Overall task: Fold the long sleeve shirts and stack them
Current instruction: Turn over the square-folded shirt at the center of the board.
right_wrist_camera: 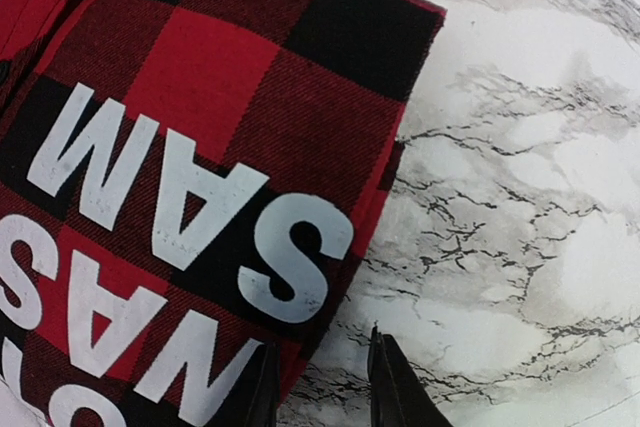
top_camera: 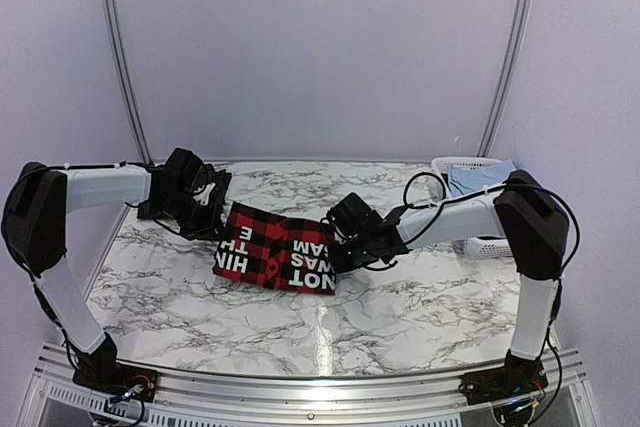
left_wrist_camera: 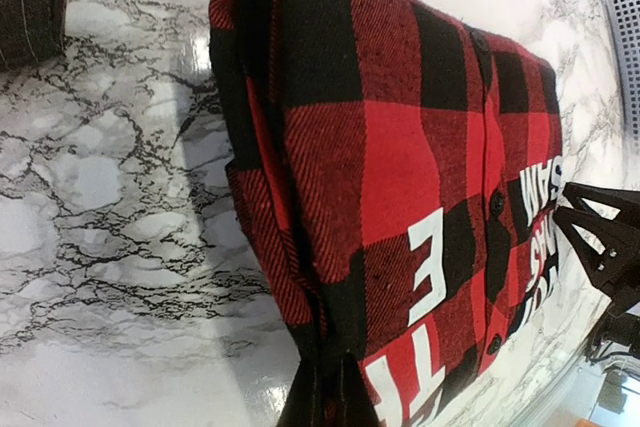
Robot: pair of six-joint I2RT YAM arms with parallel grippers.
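Observation:
The red-and-black plaid long sleeve shirt (top_camera: 275,252) lies folded on the marble table, its white lettering facing up (right_wrist_camera: 180,197). My left gripper (top_camera: 215,217) is at the shirt's left end, shut with a fold of the plaid cloth pinched between its fingertips (left_wrist_camera: 335,387). My right gripper (top_camera: 338,252) is at the shirt's right end. Its jaws (right_wrist_camera: 325,387) stand a little apart astride the shirt's edge: one finger (right_wrist_camera: 262,392) over the plaid, the other (right_wrist_camera: 395,392) over bare marble. A dark charcoal cloth (left_wrist_camera: 30,2) shows at the corner of the left wrist view.
A white slotted basket (top_camera: 490,245) with a blue cloth (top_camera: 478,179) in it stands at the back right, behind my right arm. Marble tabletop (top_camera: 400,317) spreads in front of the shirt. The table's metal front rail (top_camera: 310,387) runs between the arm bases.

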